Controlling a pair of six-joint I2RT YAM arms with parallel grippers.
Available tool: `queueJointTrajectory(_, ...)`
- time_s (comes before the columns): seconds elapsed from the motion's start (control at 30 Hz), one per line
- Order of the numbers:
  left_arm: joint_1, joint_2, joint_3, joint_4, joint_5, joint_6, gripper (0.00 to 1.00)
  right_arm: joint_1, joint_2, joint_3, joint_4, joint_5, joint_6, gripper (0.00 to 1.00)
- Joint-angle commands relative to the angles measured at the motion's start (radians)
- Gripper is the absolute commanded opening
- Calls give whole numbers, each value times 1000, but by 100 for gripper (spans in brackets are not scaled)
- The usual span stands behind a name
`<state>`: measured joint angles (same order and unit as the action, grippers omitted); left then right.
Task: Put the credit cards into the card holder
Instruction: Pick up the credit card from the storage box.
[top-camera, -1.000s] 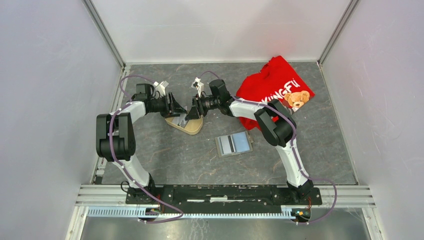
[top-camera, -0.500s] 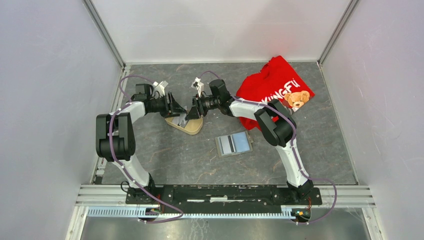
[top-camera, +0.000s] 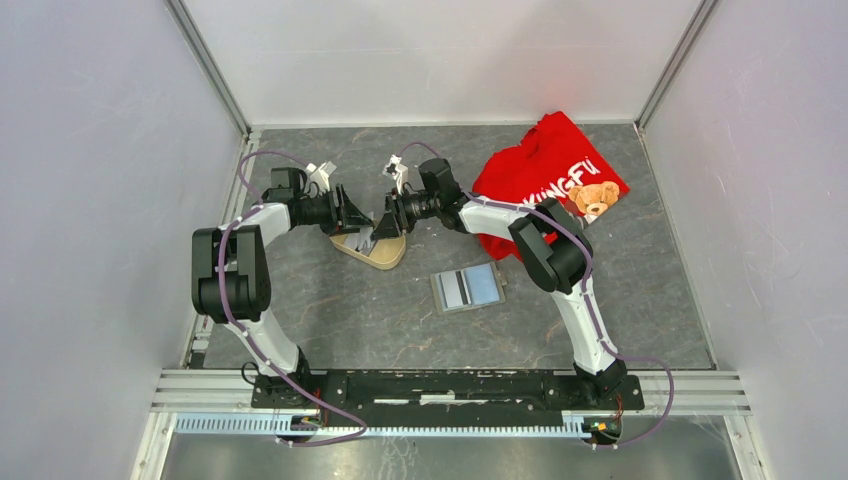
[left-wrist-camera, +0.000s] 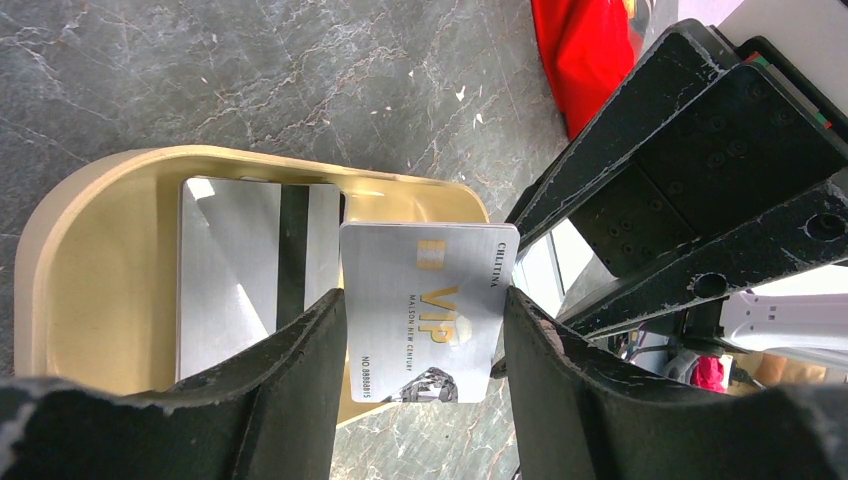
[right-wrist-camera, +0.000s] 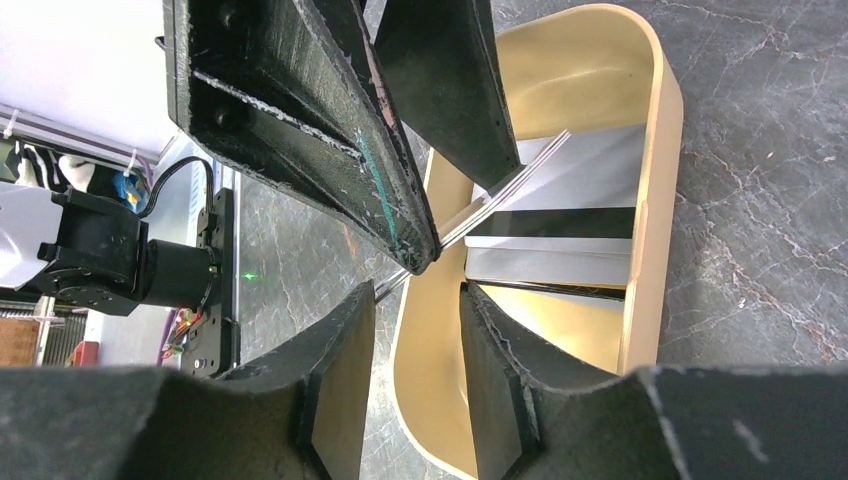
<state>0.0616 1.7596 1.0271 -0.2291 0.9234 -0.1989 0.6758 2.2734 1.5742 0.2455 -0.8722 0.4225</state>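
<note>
Dark marbled table (top-camera: 350, 320): the card holder (top-camera: 468, 288) lies open, well apart, holding a striped silver card. The left gripper (left-wrist-camera: 422, 305) clamps a silver card (left-wrist-camera: 425, 265) edgewise over the beige tray (left-wrist-camera: 90, 230), where a striped card (left-wrist-camera: 240, 260) lies; the right gripper (right-wrist-camera: 417, 296) gapes half-open, empty, alongside.

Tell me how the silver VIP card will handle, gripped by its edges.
Probably stiff but springy: the silver VIP card spans the left claw edge to edge without visibly bowing. Likely slippery, since its face is glossy and only thin edges are pinched. Seen edge-on from the right wrist, it is very thin, so presumably light.
</note>
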Motion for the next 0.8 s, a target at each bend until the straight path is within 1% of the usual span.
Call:
queueJointTrajectory(0.0,4,-14,-2,23,60,-53,54,-4,24,15,24,2,-11,42)
queueJointTrajectory(0.37,5,-14,-4,22,60,-51,58,-5,28,14,16,6,-16,41)
queueJointTrajectory(0.77,6,-9,-4,22,69,-54,58,-4,39,35,-15,29,-34,37)
